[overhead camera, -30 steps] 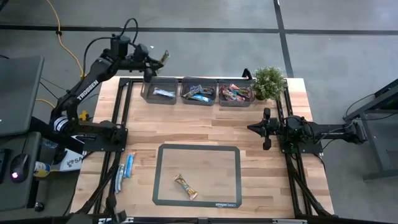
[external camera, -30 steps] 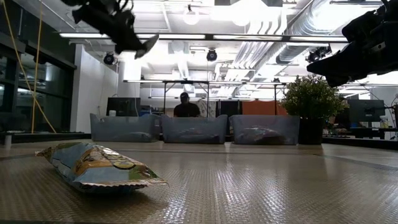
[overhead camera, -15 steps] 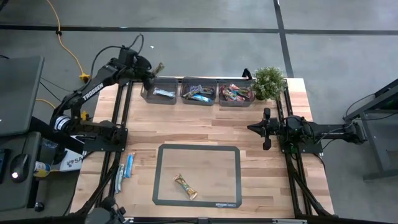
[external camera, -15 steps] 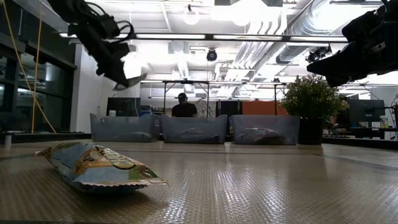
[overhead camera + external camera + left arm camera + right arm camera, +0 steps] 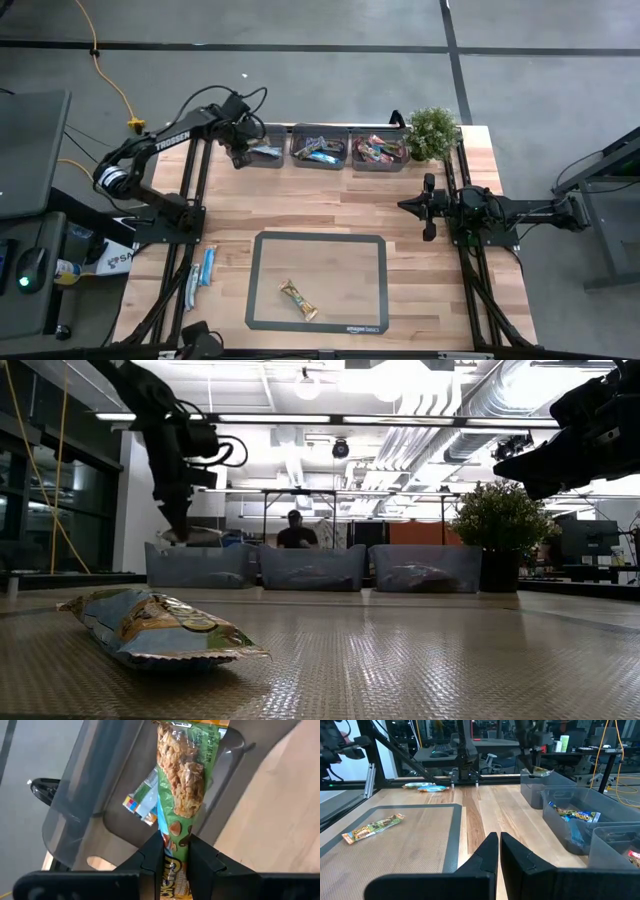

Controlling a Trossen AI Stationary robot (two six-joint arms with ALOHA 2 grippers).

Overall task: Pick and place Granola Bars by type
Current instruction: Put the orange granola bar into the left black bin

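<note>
My left gripper (image 5: 240,152) is at the leftmost clear grey bin (image 5: 258,150) at the table's far edge, shut on a tan and green granola bar (image 5: 182,785). In the low view the gripper (image 5: 176,528) is just above that bin's rim. A pale blue-white bar (image 5: 142,802) lies on the bin's floor. Another tan and green bar (image 5: 298,299) lies flat on the grey mat (image 5: 260,300). Two blue bars (image 5: 203,272) lie at the table's left edge. My right gripper (image 5: 428,207) is shut and empty at the table's right side. My left gripper pinches the tan and green bar near one end (image 5: 175,851) between its two fingers. The fingers come from above, slanting down, and the bar runs on past the fingertips along them. Its free end (image 5: 192,732) is over the leftmost bin; whether it touches the bin I cannot tell.
The middle bin (image 5: 320,150) and the right bin (image 5: 378,150) hold several bars each. A potted plant (image 5: 433,130) stands at the far right corner. Dark frame rails (image 5: 200,200) run along both sides of the table.
My left gripper has come down toward the leftmost bin with the bar and has tipped its fingers downward. The bar, which stuck out high above the bins, is now at the bin's rim. My right arm has kept still.
</note>
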